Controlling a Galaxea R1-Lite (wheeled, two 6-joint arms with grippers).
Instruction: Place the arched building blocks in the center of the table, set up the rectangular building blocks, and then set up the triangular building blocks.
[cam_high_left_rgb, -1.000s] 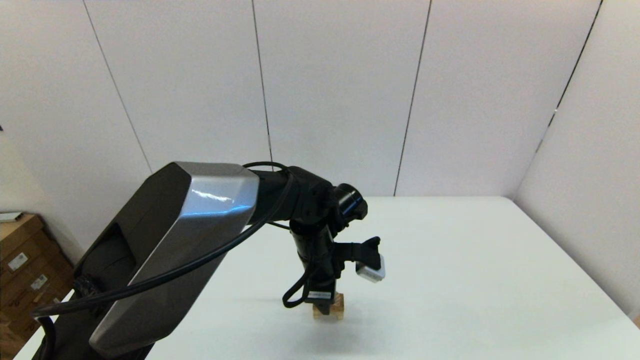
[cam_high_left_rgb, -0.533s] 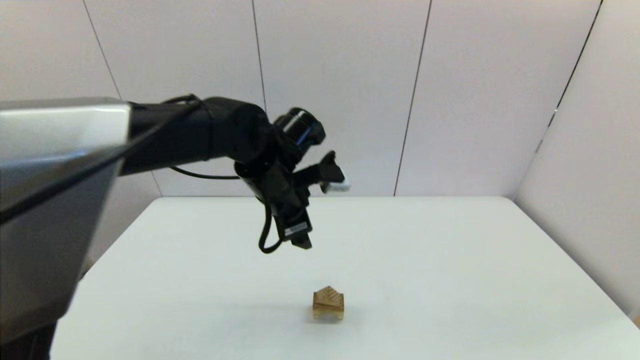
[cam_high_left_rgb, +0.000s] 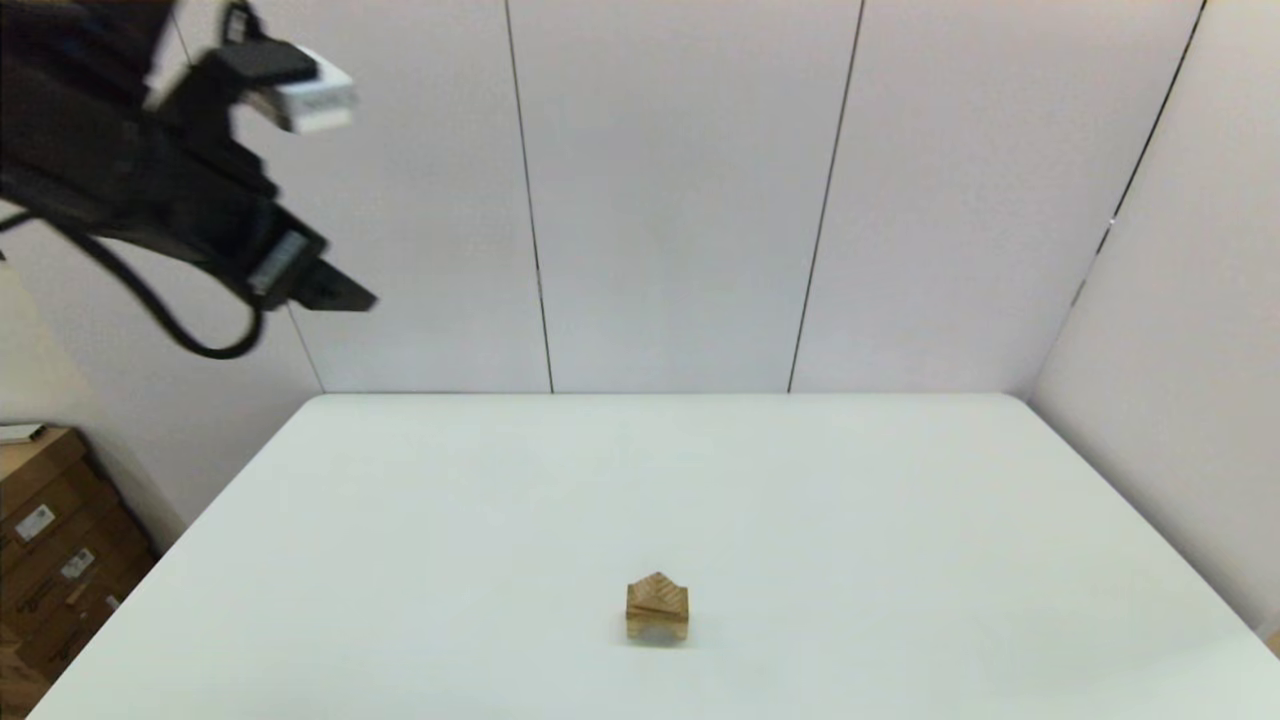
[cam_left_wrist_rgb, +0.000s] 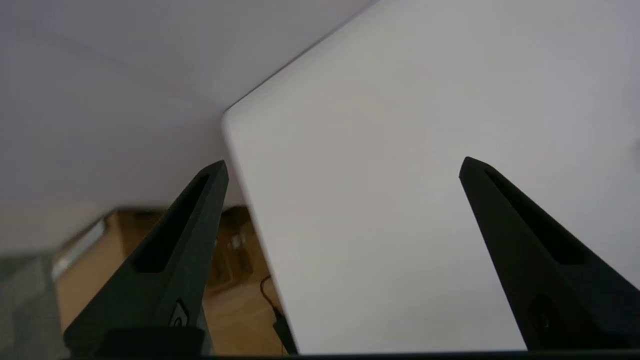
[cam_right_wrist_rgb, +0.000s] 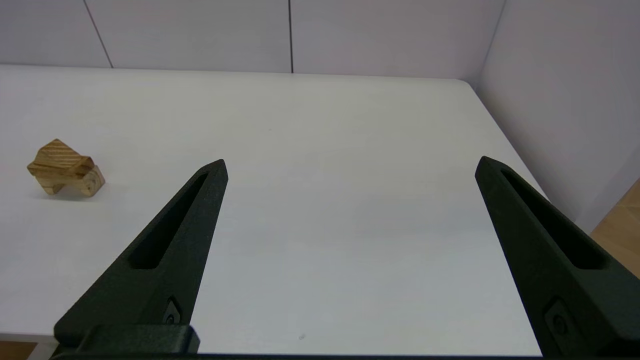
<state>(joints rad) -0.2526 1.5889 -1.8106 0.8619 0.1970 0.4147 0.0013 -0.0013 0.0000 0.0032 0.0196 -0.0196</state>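
1. White table (cam_high_left_rgb: 900, 520) fills the lower part of the head view, rounded corners, white wall panels behind.
2. Left arm is raised high at about 10 o'clock in the head view, well above the table and off its left edge; left gripper (cam_left_wrist_rgb: 342, 167) is empty with jaws wide, over the table's corner in the left wrist view.
3. Right gripper (cam_right_wrist_rgb: 350, 165) shows only in the right wrist view, well above the table, jaws wide, holding nothing.
4. Cardboard boxes (cam_high_left_rgb: 50, 540) sit on the floor at 8 o'clock beside the table.
5. Block stack (cam_high_left_rgb: 657, 606) stands near 6 o'clock of the table's middle: arched building block (cam_right_wrist_rgb: 75, 184) at the bottom, touching the table.
6. Rectangular block in between is too small to make out clearly.
7. Triangular building block (cam_high_left_rgb: 657, 588) sits on top, peak up, grain lines visible.
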